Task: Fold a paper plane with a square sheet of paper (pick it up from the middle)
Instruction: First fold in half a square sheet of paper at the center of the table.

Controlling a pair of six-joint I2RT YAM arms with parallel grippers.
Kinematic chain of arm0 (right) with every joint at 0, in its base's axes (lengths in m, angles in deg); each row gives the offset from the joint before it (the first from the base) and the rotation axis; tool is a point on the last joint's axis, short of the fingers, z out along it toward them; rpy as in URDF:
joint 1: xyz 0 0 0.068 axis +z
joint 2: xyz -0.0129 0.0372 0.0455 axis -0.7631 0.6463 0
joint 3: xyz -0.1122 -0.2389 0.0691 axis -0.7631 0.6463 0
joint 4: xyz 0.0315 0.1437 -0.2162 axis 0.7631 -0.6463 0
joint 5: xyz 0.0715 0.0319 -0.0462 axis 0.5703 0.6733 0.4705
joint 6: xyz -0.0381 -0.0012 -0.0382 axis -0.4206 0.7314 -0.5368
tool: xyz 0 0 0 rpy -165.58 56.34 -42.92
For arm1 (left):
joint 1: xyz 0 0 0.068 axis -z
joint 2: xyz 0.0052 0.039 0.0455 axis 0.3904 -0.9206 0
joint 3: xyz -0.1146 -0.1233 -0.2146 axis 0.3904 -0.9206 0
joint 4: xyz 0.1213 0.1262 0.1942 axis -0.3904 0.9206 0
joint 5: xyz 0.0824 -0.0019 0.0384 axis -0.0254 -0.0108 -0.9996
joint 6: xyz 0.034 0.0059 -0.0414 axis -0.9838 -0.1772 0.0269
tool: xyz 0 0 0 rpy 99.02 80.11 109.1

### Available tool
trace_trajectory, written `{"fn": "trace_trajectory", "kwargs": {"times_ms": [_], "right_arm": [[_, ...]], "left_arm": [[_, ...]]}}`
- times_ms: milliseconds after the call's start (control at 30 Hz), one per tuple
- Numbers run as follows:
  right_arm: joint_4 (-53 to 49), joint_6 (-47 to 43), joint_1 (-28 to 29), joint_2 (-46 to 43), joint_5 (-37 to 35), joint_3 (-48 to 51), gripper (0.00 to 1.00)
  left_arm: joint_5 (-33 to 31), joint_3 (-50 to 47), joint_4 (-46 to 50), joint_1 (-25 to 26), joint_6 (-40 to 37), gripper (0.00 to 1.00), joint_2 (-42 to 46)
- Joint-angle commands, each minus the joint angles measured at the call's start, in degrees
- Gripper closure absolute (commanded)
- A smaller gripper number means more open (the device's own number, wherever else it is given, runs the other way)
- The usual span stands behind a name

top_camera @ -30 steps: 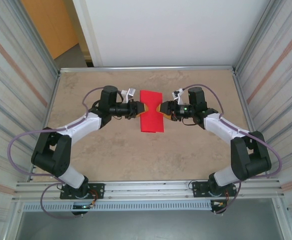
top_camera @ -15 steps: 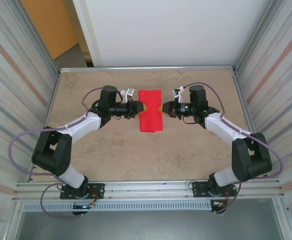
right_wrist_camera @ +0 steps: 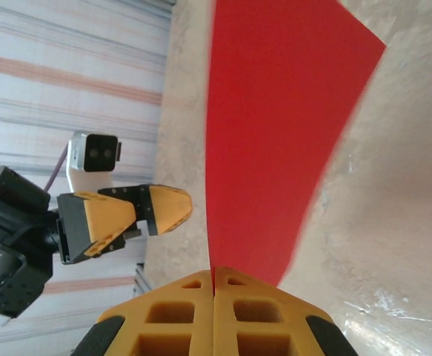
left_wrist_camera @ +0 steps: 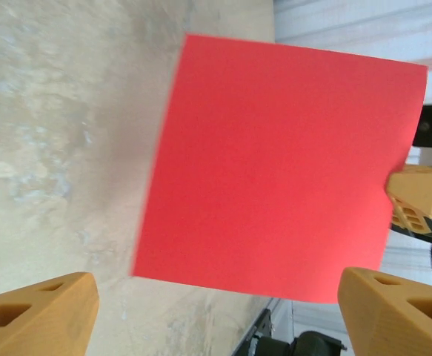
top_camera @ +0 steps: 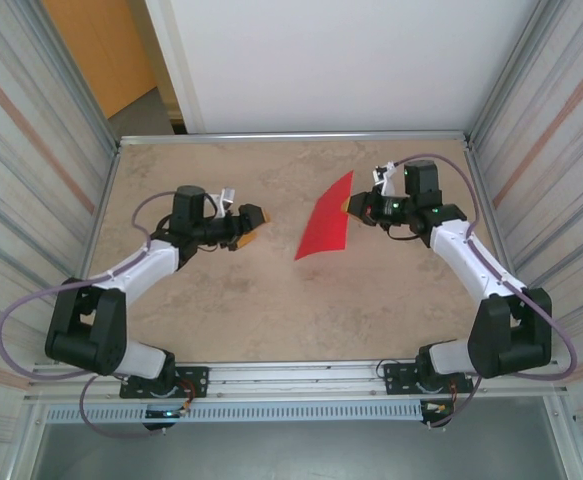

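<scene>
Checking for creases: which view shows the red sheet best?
Left wrist: the sheet faces the camera nearly whole. Right wrist sees it obliquely from the pinched edge; top external shows a small slanted shape.

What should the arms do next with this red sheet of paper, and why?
Probably move the left end effector over to the red sheet's free edge and grip it. The right end effector alone pinches one edge, so the sheet stands tilted rather than flat on the table, while the left one is open and apart from it; folding likely needs a second hold.
</scene>
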Motion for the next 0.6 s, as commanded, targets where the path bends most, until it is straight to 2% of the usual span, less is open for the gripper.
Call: {"fn": "trace_trajectory", "kwargs": {"times_ms": [0, 167, 400, 567], "right_arm": [[-8.7, -4.9, 0.5, -0.8, -1.7, -3.7, 1.0], [-6.4, -2.3, 6.8, 3.4, -5.2, -6.2, 1.0], [9.5, 7.1, 14.7, 14.4, -3.9, -5.0, 1.0], [22.3, 14.5, 16.7, 20.8, -1.7, -1.0, 1.0]], "left_arm": [[-0.9, -1.5, 0.3, -1.2, -1.9, 0.13, 2.3], [-0.9, -2.8, 0.0, -1.3, -2.1, 0.11, 2.7], [-1.7, -6.3, -0.7, -1.3, -1.5, 0.12, 2.7], [-4.1, -5.2, 5.6, -0.3, -3.2, 0.15, 0.3]]}}
